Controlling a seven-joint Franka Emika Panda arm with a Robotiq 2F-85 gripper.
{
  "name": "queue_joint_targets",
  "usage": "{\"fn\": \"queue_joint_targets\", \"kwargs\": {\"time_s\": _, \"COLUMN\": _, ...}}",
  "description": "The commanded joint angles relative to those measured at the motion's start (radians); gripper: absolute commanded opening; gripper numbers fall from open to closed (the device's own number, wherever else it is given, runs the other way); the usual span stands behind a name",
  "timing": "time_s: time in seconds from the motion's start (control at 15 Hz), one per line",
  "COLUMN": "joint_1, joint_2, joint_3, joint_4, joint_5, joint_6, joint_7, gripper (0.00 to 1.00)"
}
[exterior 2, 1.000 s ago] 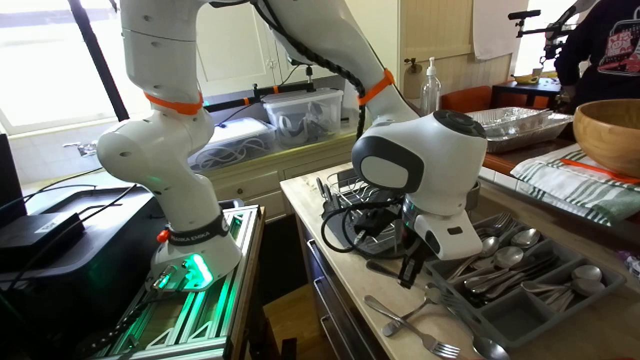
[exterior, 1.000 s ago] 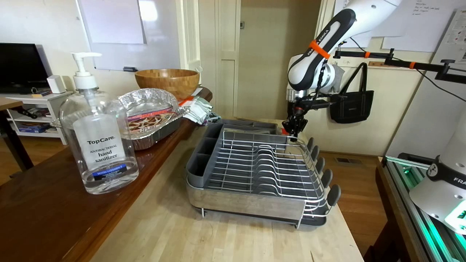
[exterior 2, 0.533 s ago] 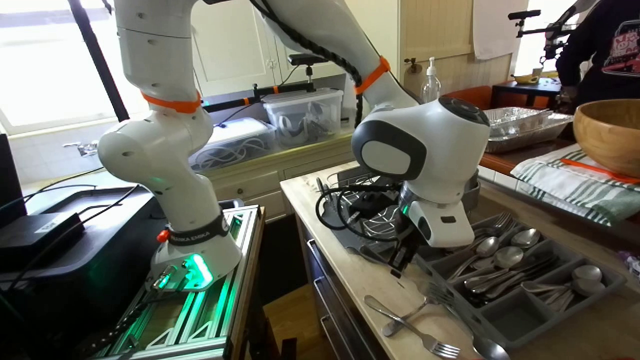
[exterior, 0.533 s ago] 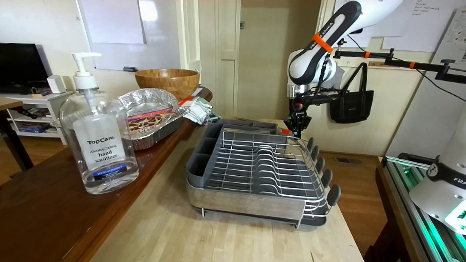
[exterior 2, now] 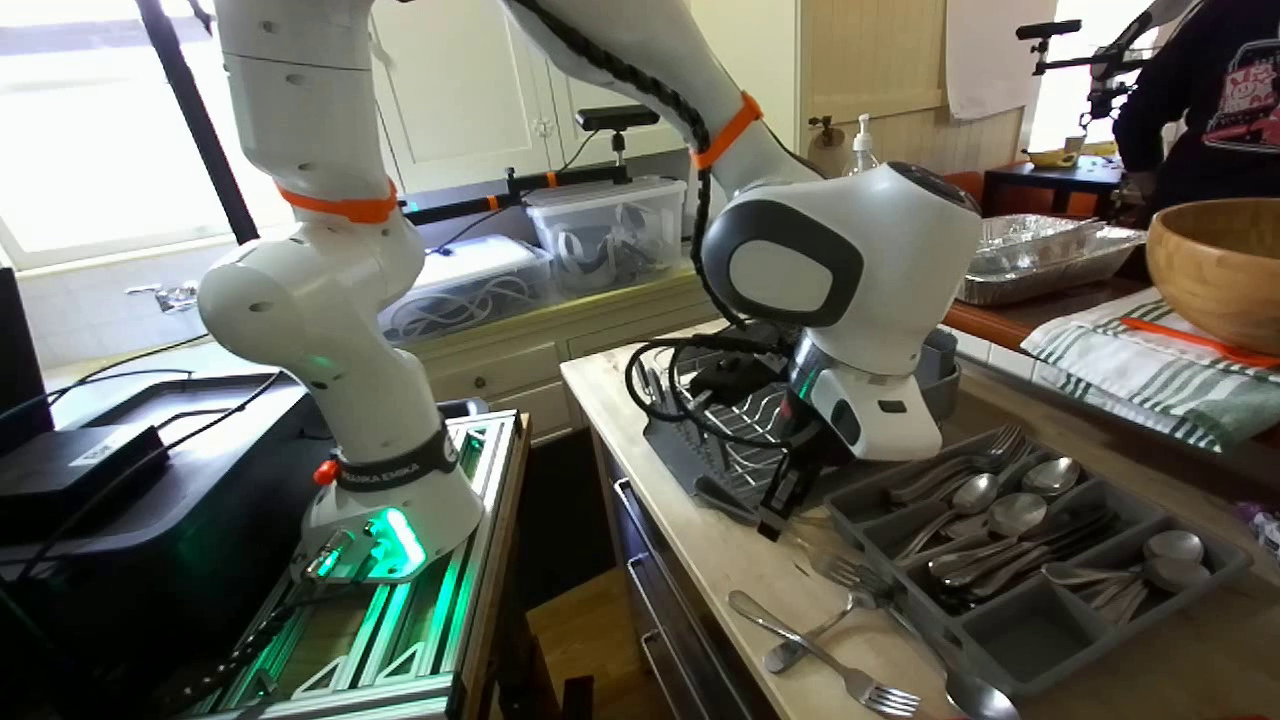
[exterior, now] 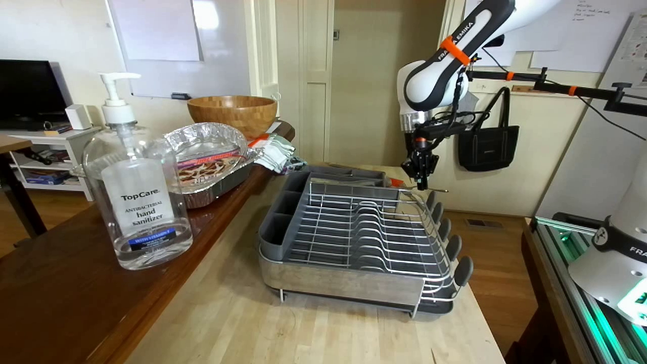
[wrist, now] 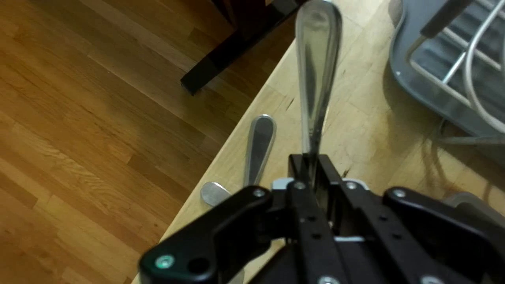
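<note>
My gripper [wrist: 311,162] is shut on a metal fork, whose handle [wrist: 318,51] points up and away from the jaws in the wrist view. The tines of this fork [exterior 2: 845,572] show beyond the fingertips in an exterior view. There the gripper [exterior 2: 772,525] is above the counter, between the dish rack [exterior 2: 745,440] and the grey cutlery tray [exterior 2: 1030,645]. The gripper [exterior: 422,183] also shows behind the rack in an exterior view, with a thin handle end [exterior: 441,190] sticking out to its right. Another fork [exterior 2: 850,675] and a spoon [exterior 2: 978,692] lie on the counter.
The tray holds spoons [exterior 2: 1015,513] and other cutlery in its compartments. A wooden bowl [exterior 2: 1220,270], a striped towel [exterior 2: 1140,360] and foil pans [exterior 2: 1045,260] stand on the raised ledge. A sanitizer bottle [exterior: 144,202] stands there too. The counter edge [wrist: 225,146] borders the floor.
My gripper has risen and moved toward the dish rack, carrying the fork with it. The other cutlery on the counter and in the tray has not moved.
</note>
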Motion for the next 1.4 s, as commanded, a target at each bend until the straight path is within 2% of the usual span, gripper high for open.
{"fn": "queue_joint_targets", "kwargs": {"time_s": 0.0, "joint_1": 0.024, "joint_2": -0.06, "joint_3": -0.013, "joint_4": -0.015, "joint_5": -0.08, "joint_6": -0.061, "joint_7": 0.033, "gripper": 0.03}}
{"fn": "queue_joint_targets", "kwargs": {"time_s": 0.27, "joint_1": 0.026, "joint_2": -0.082, "joint_3": -0.005, "joint_4": 0.006, "joint_5": -0.14, "joint_6": -0.087, "joint_7": -0.001, "gripper": 0.03}}
{"fn": "queue_joint_targets", "kwargs": {"time_s": 0.47, "joint_1": 0.027, "joint_2": -0.079, "joint_3": 0.003, "joint_4": 0.031, "joint_5": -0.162, "joint_6": -0.065, "joint_7": -0.03, "gripper": 0.03}}
{"fn": "queue_joint_targets", "kwargs": {"time_s": 1.33, "joint_1": 0.033, "joint_2": 0.017, "joint_3": 0.043, "joint_4": 0.185, "joint_5": -0.168, "joint_6": -0.004, "joint_7": -0.273, "gripper": 0.03}}
